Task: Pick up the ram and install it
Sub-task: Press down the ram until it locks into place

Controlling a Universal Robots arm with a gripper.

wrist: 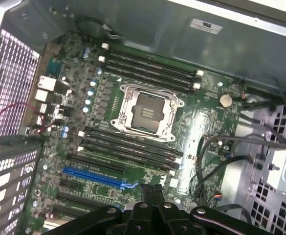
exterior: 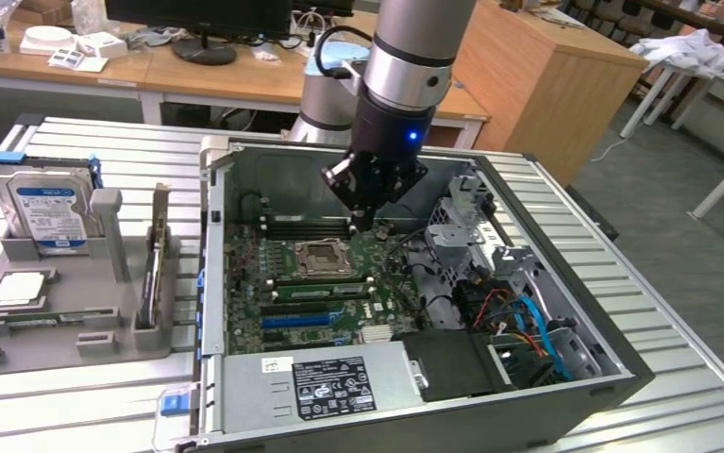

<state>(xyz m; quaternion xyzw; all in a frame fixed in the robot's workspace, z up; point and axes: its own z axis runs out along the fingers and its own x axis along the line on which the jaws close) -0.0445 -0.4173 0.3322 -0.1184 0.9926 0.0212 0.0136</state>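
A thin, long stick that I take for the ram (exterior: 158, 260) stands on edge in the grey holder (exterior: 97, 335), at the exterior view's left, outside the computer case. My gripper (exterior: 359, 225) hangs inside the open case (exterior: 217, 283), high over the motherboard. It is roughly above the CPU socket and the black memory slots (exterior: 301, 226) in front of it (exterior: 324, 255). In the wrist view the gripper (wrist: 152, 193) is shut with nothing visible between its fingers. Both banks of memory slots (wrist: 150, 66) look dark there, and the socket (wrist: 145, 110) lies between them.
The holder also carries a hard drive (exterior: 49, 208) with a blue label and a small square silver chip (exterior: 19, 288). Inside the case, a drive cage (exterior: 469, 231) and cables (exterior: 526, 321) crowd the exterior view's right, with the power supply (exterior: 330, 382) in front.
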